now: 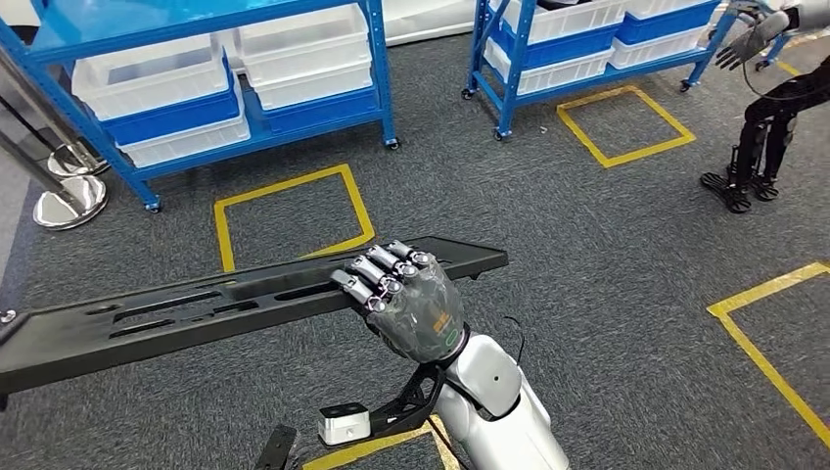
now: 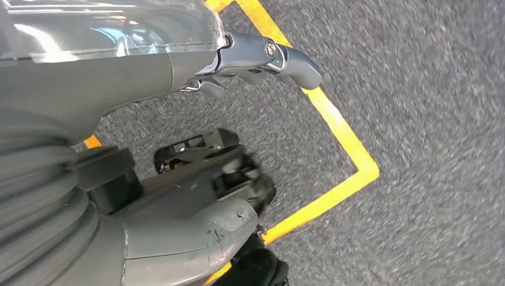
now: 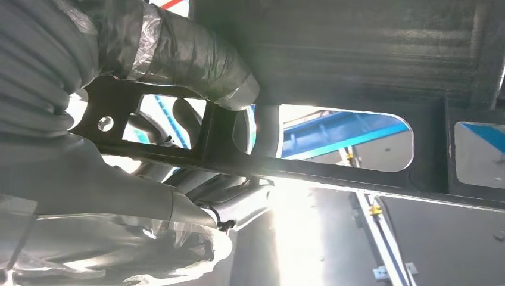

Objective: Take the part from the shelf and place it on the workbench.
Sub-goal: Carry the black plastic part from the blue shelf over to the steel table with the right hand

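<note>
Part (image 1: 225, 304): long black slotted panel, lying level across the lower left of the head view, above grey carpet (image 1: 607, 255).
Right hand (image 1: 406, 299): fingers curled over the part's near edge, gripping it near its right end.
Left hand (image 2: 178, 119): over carpet; open and empty.
Shelves (image 1: 206, 88): blue, white bins, upper left.
</note>
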Available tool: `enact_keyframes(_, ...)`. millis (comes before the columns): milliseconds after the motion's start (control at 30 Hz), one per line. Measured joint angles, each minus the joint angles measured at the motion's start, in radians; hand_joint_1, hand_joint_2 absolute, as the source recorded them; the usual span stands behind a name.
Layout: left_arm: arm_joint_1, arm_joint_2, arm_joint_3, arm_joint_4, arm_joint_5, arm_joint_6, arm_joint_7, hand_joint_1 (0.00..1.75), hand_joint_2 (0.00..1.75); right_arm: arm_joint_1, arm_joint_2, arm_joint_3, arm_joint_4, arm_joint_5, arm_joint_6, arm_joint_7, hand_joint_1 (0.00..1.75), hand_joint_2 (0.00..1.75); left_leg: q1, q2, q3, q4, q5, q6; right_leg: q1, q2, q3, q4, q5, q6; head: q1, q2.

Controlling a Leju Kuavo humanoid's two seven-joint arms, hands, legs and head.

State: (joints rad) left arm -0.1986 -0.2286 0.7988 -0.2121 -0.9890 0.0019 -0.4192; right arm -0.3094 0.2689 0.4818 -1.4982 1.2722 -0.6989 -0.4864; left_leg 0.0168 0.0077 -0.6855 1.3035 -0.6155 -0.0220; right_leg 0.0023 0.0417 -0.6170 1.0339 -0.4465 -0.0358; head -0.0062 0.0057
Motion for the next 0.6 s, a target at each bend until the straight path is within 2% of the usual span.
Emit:
enact_keyframes(33, 0.000, 0.000, 0.000, 0.000, 0.000, 0.000, 0.000, 0.00, 1.75, 0.001, 0.000, 0.000, 0.000, 0.000, 0.000, 0.000, 1.75, 1.75, -0.002, -0.003, 0.009, -0.023, 0.025, 0.005, 0.003, 0.014, 0.001, 0.001, 0.000, 0.000, 0.000, 0.000)
enact_keyframes(67, 0.000, 0.000, 0.000, 0.000, 0.000, 0.000, 0.000, 0.00, 1.75, 0.001, 0.000, 0.000, 0.000, 0.000, 0.000, 0.000, 1.75, 1.75, -0.004, -0.012, 0.036, -0.084, 0.065, 0.014, 0.006, 0.028, 0.003, 0.001, 0.000, 0.000, 0.000, 0.000)
enact_keyframes(133, -0.001, 0.002, 0.000, 0.000, 0.000, 0.000, 0.000, 0.00, 1.75, 0.000, 0.000, 0.000, 0.000, 0.000, 0.000, 0.000, 1.75, 1.75, -0.007, -0.054, 0.097, -0.218, 0.126, 0.036, 0.007, 0.052, 0.005, 0.002, 0.001, 0.001, 0.000, 0.000)
enact_keyframes(167, -0.001, 0.003, 0.000, 0.000, 0.000, 0.000, 0.000, 0.00, 1.75, 0.000, 0.000, 0.000, 0.000, 0.000, 0.000, 0.000, 1.75, 1.75, -0.008, -0.071, 0.117, -0.259, 0.139, 0.045, 0.005, 0.062, 0.003, 0.002, 0.003, 0.004, 0.000, 0.000)
enact_keyframes(200, -0.001, 0.004, 0.000, 0.000, 0.000, 0.000, 0.000, 0.00, 1.75, 0.000, 0.000, 0.000, 0.000, 0.000, 0.000, 0.000, 1.75, 1.75, -0.010, -0.081, 0.124, -0.276, 0.140, 0.052, 0.001, 0.072, 0.000, 0.002, 0.005, 0.009, 0.000, 0.000)
enact_keyframes(267, -0.003, 0.003, 0.000, 0.000, 0.000, 0.000, 0.000, 0.00, 1.75, 0.000, 0.000, 0.000, -0.001, 0.000, 0.000, 0.000, 1.75, 1.75, -0.010, -0.064, 0.132, -0.294, 0.144, 0.056, -0.002, 0.088, -0.007, 0.000, 0.010, 0.020, 0.000, 0.000)
enact_keyframes(300, -0.004, 0.002, 0.000, 0.000, 0.000, 0.001, 0.000, 0.00, 1.75, 0.000, 0.000, 0.000, -0.002, 0.000, 0.000, 0.000, 1.75, 1.75, -0.008, -0.052, 0.137, -0.307, 0.148, 0.058, 0.000, 0.077, -0.010, 0.003, 0.008, 0.026, 0.000, 0.000)
enact_keyframes(367, -0.007, 0.001, 0.000, 0.000, 0.000, 0.001, 0.000, 0.00, 1.75, -0.002, -0.001, 0.000, -0.004, -0.001, 0.000, 0.000, 1.75, 1.75, -0.002, -0.025, 0.147, -0.330, 0.158, 0.061, 0.004, 0.023, -0.038, 0.056, -0.029, 0.036, 0.000, 0.000)
enact_keyframes(400, -0.007, 0.001, 0.000, 0.000, 0.000, 0.001, 0.000, 0.00, 1.75, -0.003, -0.001, 0.000, -0.005, -0.002, 0.000, 0.000, 1.75, 1.75, -0.004, -0.012, 0.149, -0.333, 0.159, 0.062, 0.002, -0.007, -0.065, 0.111, -0.059, 0.042, 0.001, 0.000)
enact_keyframes(433, -0.006, 0.001, 0.000, 0.000, 0.001, 0.002, 0.000, 0.00, 1.75, -0.004, -0.002, 0.000, -0.005, -0.002, 0.000, 0.000, 1.75, 1.75, -0.004, 0.001, 0.148, -0.333, 0.158, 0.063, -0.003, -0.023, -0.098, 0.176, -0.090, 0.048, 0.000, 0.000)
enact_keyframes(467, -0.005, 0.001, 0.000, 0.000, 0.001, 0.002, 0.000, 0.00, 1.75, -0.003, -0.003, 0.000, -0.004, -0.002, 0.000, 0.000, 1.75, 1.75, -0.004, 0.015, 0.148, -0.331, 0.157, 0.062, -0.009, -0.030, -0.126, 0.231, -0.108, 0.054, 0.001, 0.000)
enact_keyframes(500, -0.004, 0.001, 0.000, 0.000, 0.000, 0.002, 0.000, 0.00, 1.75, -0.002, -0.005, 0.000, -0.003, -0.002, 0.000, 0.000, 1.75, 1.75, -0.003, 0.029, 0.148, -0.329, 0.154, 0.060, -0.016, -0.034, -0.140, 0.258, -0.110, 0.060, 0.000, 0.000)
enact_keyframes(533, -0.004, 0.000, 0.000, 0.000, 0.000, 0.002, 0.000, 0.00, 1.75, -0.002, -0.006, 0.000, -0.003, -0.002, 0.000, 0.000, 1.75, 1.75, -0.002, 0.043, 0.148, -0.325, 0.151, 0.057, -0.021, -0.039, -0.134, 0.246, -0.092, 0.066, 0.001, 0.000)
enact_keyframes(567, -0.004, -0.001, 0.000, 0.000, 0.000, 0.001, 0.000, 0.00, 1.75, -0.002, -0.007, 0.000, -0.002, -0.001, 0.000, 0.000, 1.75, 1.75, 0.000, 0.055, 0.148, -0.319, 0.145, 0.052, -0.026, -0.049, -0.107, 0.195, -0.059, 0.071, 0.001, 0.000)
enact_keyframes(600, -0.005, -0.001, 0.000, 0.000, 0.000, 0.001, 0.000, 0.00, 1.75, -0.004, -0.007, 0.000, -0.002, -0.001, 0.000, 0.001, 1.75, 1.75, 0.002, 0.066, 0.147, -0.310, 0.138, 0.046, -0.028, -0.069, -0.071, 0.127, -0.032, 0.075, 0.001, 0.000)
